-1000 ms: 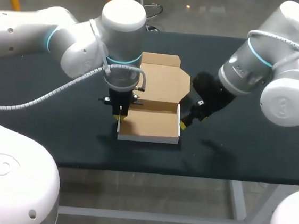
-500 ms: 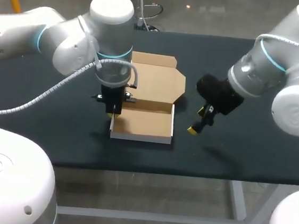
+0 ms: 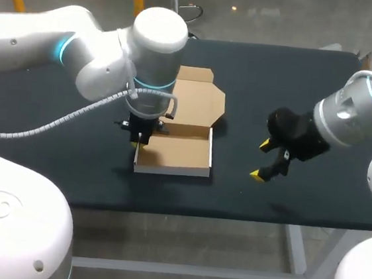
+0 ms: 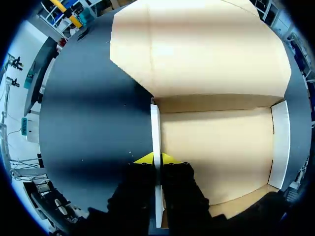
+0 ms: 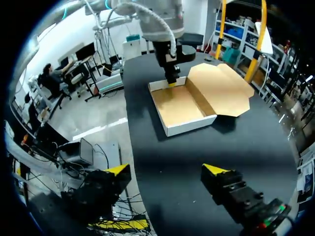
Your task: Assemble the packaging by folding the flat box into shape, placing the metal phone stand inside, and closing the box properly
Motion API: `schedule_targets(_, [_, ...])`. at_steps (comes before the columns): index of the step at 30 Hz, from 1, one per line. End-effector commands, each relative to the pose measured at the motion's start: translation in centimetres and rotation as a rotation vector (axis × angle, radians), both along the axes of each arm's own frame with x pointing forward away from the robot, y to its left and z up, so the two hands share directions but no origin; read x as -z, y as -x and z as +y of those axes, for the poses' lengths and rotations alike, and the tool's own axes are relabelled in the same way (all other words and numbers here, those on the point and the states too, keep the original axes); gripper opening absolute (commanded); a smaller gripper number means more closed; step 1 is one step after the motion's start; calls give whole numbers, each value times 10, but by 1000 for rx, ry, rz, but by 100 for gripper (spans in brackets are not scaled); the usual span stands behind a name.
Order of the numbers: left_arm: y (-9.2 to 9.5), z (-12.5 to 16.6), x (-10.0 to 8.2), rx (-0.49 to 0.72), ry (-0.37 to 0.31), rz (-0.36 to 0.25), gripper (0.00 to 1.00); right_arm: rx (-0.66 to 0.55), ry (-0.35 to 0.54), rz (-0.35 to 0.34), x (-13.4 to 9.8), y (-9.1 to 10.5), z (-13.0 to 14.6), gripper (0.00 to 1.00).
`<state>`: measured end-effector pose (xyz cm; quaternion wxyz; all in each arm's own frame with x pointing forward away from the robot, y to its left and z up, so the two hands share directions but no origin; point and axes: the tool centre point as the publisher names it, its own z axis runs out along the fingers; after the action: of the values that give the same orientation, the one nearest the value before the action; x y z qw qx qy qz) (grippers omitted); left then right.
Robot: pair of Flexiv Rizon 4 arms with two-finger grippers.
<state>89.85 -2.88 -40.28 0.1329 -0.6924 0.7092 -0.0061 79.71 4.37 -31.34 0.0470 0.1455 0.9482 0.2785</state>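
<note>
Head view: cardboard box (image 3: 174, 153) at mid-bench (image 3: 279, 76), tray walls up, lid (image 3: 196, 104) open flat at 12 o'clock. Left hand (image 3: 137, 144) is clamped on its 9 o'clock wall (image 4: 155, 128). Right hand (image 3: 260, 160) at the box's 3 o'clock, spread wide, empty. Phone stand not visible; insertion and closing pending.
</note>
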Motion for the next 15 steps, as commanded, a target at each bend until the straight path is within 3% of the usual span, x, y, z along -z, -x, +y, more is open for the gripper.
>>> schedule_targets(1, [1,-4,5,-6,-110,-29,0,-1,-23,-24,1,7,-3,100])
schedule_targets(9, [-2,0,9,29,-202,-45,0,-15,-24,-26,1,7,-2,100])
schedule_targets(15, [-5,4,9,19,-181,-35,0,-23,-25,-19,2,7,-1,100])
